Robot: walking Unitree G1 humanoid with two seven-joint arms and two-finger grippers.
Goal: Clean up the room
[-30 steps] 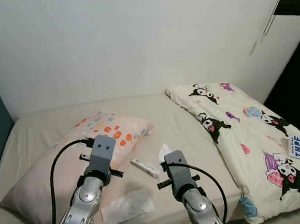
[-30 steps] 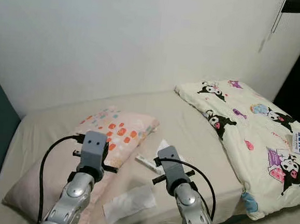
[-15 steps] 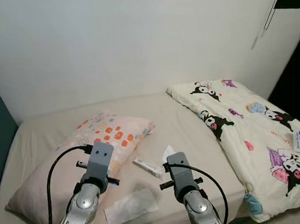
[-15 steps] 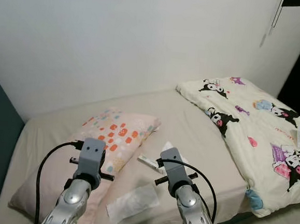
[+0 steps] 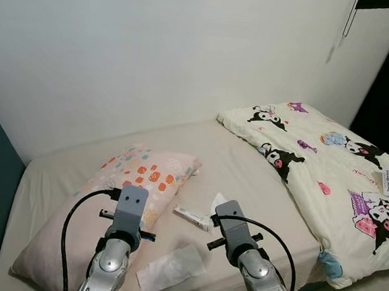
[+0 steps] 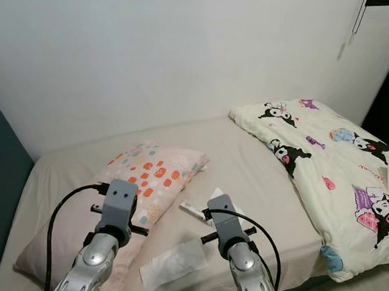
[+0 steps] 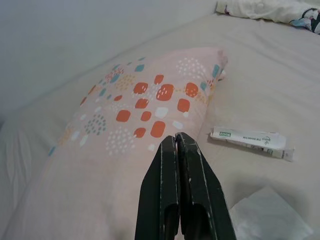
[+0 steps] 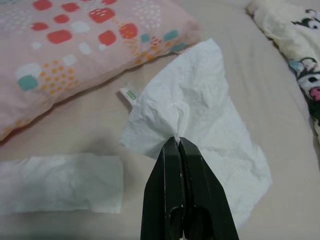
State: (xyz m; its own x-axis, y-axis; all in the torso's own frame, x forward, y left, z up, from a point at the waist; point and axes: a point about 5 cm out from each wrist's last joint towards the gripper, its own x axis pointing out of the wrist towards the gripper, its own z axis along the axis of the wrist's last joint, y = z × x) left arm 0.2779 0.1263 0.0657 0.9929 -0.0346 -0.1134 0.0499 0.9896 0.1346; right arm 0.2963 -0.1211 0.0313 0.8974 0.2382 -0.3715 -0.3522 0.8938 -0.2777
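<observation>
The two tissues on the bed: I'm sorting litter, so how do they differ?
The crumpled tissue is pinched at a peak by the shut right gripper and bunched up; the flat tissue lies spread and untouched, nearer the bed's edge. Both are white.

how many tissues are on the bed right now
2. One crumpled tissue is pinched in the right gripper beside the small tube. One flat tissue lies near the bed's front edge, between the two arms. Others may be hidden behind the arms.
</observation>
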